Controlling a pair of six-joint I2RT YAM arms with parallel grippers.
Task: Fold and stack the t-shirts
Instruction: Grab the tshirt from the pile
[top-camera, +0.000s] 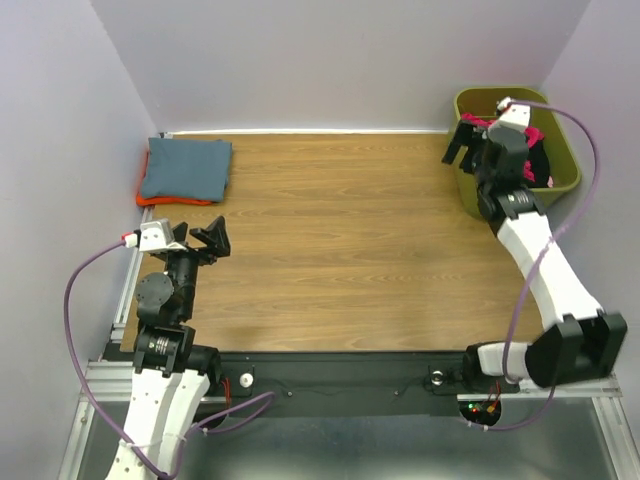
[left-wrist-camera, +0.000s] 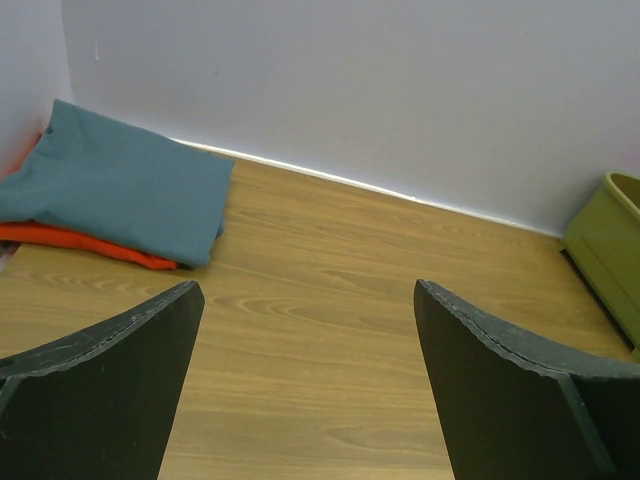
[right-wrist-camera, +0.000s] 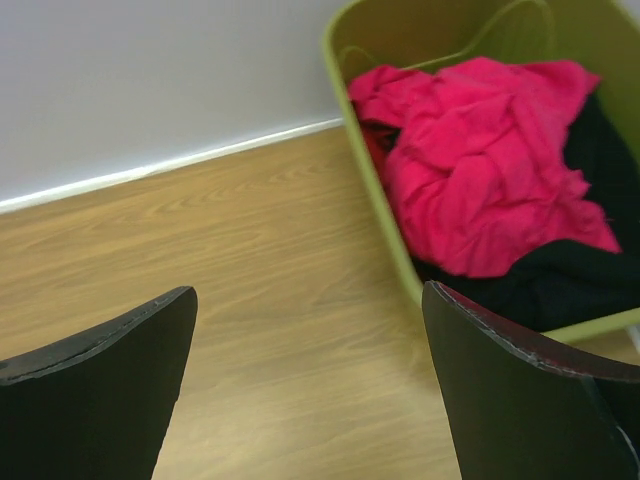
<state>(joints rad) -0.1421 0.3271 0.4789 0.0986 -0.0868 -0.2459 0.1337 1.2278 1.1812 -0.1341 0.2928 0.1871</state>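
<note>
1. My right claw (right-wrist-camera: 308, 300), jaws apart, hovers beside the olive-green plastic bin (right-wrist-camera: 372, 190), where the crumpled magenta-pink cloth shirt (right-wrist-camera: 480, 160) lies on a black garment (right-wrist-camera: 540, 285).
2. I judge the cloth light and limp: pinch a raised fold.
3. My left claw (left-wrist-camera: 308, 292) gapes empty near the folded slate-blue shirt (left-wrist-camera: 120, 185), which is stacked on the orange shirt (left-wrist-camera: 90, 245).

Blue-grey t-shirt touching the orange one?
Touching. Left wrist view: the blue-grey t-shirt lies on the orange t-shirt, whose edge shows beneath.

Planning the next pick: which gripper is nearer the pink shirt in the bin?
Right. The right gripper is open at the bin's edge, just beside the pink shirt. The left gripper is far across the table, by the folded shirts.
</note>
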